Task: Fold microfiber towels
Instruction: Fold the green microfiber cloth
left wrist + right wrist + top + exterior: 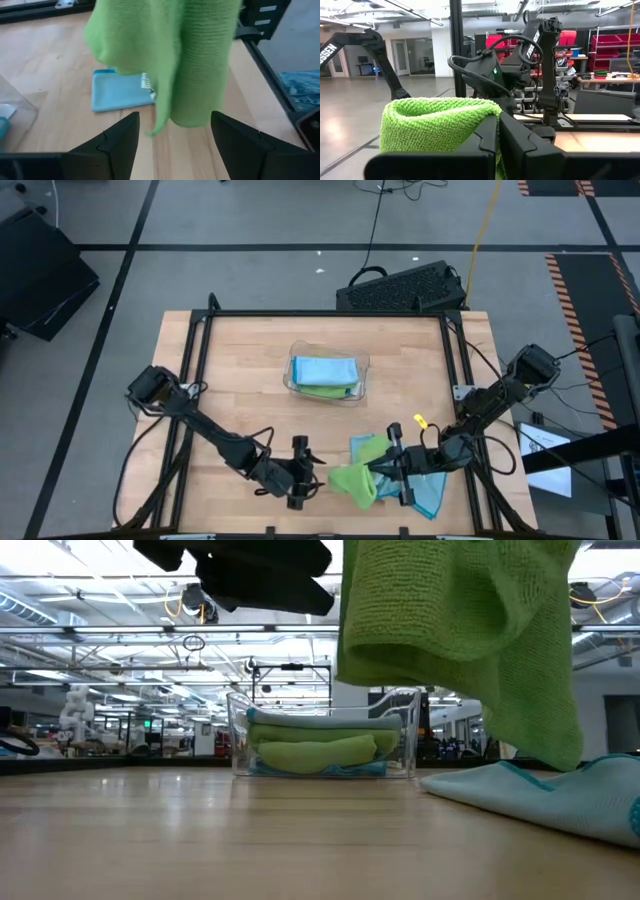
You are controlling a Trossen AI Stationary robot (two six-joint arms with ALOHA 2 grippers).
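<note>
We see an industrial robotics lab, striped hazard tape [578, 288] on the floor, red storage bins [570, 37], open ceiling trusses [120, 632].

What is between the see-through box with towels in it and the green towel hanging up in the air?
Only bare wooden table lies between the clear tray and the hanging green towel. The high view shows that empty stretch.
</note>
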